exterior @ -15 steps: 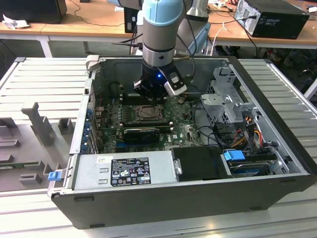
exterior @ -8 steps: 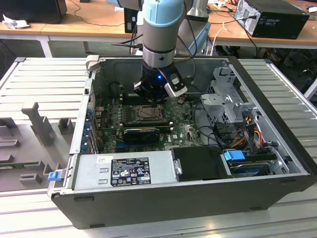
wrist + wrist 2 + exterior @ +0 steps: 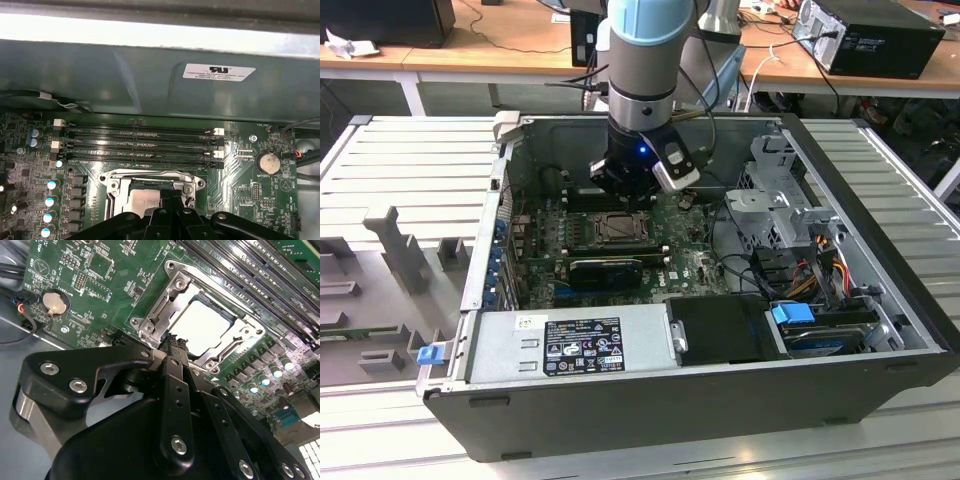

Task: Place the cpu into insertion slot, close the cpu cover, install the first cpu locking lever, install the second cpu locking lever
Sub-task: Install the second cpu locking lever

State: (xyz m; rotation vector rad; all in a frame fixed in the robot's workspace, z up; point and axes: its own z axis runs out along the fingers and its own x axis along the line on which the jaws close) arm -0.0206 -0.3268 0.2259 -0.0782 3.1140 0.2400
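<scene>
Grey ribbed counter [image 3: 400, 160] carries an open computer case [image 3: 880, 300] lying on its side, with wooden desks and another black case behind it.

Inside, the cpu [image 3: 202, 327] lies flat in the insertion slot [image 3: 239, 319], its pale silver face showing through the square cut-out of the cpu cover [image 3: 172, 287], which is lowered flat over it. In the first wrist view the same cpu [image 3: 142, 202] sits under the silvery frame [image 3: 150, 177], just beside the long black memory slots [image 3: 140, 145]. In the exterior view the socket [image 3: 622, 228] sits near the middle of the green motherboard [image 3: 695, 265], with a long black card [image 3: 605, 270] just beside it, toward the case's near wall.

The gripper [image 3: 172, 342] hangs directly over the socket, its black jaws drawn together with nothing between them, the tips meeting at the cover's edge; whether they touch the metal I cannot tell. In the exterior view the arm's grey wrist [image 3: 640, 100] comes straight down into the case, the gripper [image 3: 620, 195] just above the socket.

A round coin battery [image 3: 54, 302] sits on the board well apart from the socket. Toward the case's near edge lie the grey power supply [image 3: 570, 345] and a blue-tabbed drive bay [image 3: 795, 315] in the corner at the exterior view's right.
</scene>
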